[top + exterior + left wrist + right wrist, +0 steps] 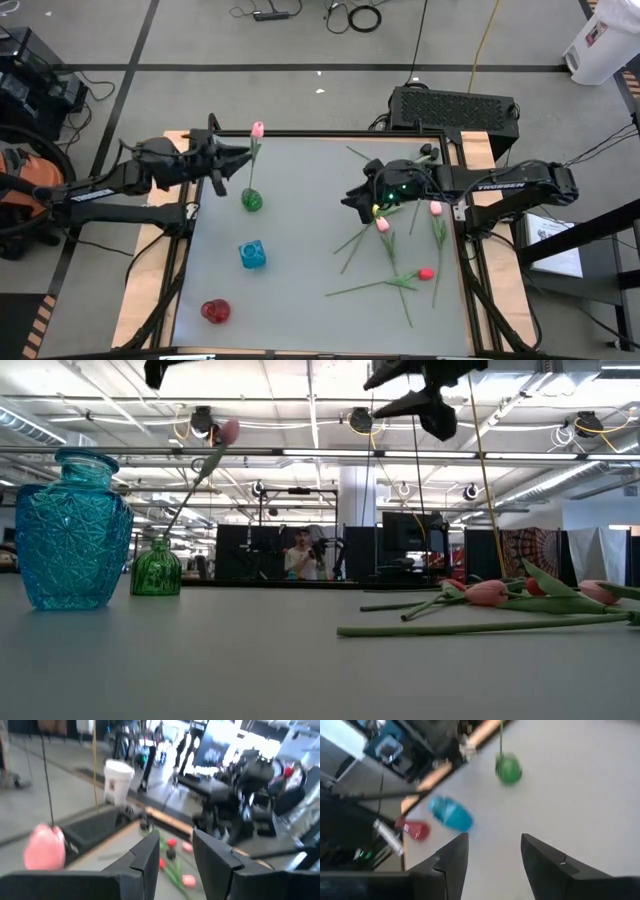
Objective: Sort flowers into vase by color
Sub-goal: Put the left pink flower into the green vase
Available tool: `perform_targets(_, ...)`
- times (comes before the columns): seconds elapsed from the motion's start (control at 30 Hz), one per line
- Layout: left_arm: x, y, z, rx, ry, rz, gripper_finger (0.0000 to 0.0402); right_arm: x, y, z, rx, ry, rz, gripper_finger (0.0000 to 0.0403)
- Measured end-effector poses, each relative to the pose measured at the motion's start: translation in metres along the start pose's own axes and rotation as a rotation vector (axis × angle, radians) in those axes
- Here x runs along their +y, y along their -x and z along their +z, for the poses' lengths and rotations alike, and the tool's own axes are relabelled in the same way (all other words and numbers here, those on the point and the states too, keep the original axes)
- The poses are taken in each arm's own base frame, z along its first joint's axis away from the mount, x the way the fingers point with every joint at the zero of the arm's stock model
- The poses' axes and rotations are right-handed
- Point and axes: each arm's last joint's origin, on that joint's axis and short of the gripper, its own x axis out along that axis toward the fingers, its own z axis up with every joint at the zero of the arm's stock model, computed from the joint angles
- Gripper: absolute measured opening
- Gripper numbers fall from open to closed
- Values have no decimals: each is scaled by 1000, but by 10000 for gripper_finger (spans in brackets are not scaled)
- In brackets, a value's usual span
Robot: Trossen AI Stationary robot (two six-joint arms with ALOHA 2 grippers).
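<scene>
A pink flower point(257, 130) stands with its stem in the green vase point(252, 200); its bud point(45, 847) shows beside my left gripper's fingers. My left gripper point(247, 158) hovers level just left of that stem, open point(176, 855) with nothing between its fingers. Several flowers point(395, 250) with pink and red heads lie loose on the table's right half point(487, 592). My right gripper point(349, 198) hangs open point(492, 855) above their left side, touching nothing.
A blue vase point(252, 254) and a red vase point(215, 311) stand on the table's left half, nearer the front edge than the green one. A person point(303, 555) stands in the room far behind the table. A black box point(455, 105) sits behind the far edge.
</scene>
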Motion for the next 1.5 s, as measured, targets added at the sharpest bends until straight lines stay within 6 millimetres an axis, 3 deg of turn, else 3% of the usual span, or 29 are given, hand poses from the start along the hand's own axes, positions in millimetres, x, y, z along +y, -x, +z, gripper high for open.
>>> perform_targets(0.47, -1, 1, 14, -162, -100, 67, 123, -25, 9, -32, 366, -351, -271, 173)
perform_targets(0.87, -1, 1, 14, -159, -98, 75, 123, -35, 16, -51, 488, -422, -489, 173)
perform_targets(1.5, -1, 1, 14, -157, -98, 76, 123, -34, -40, -111, 698, -382, -742, 173)
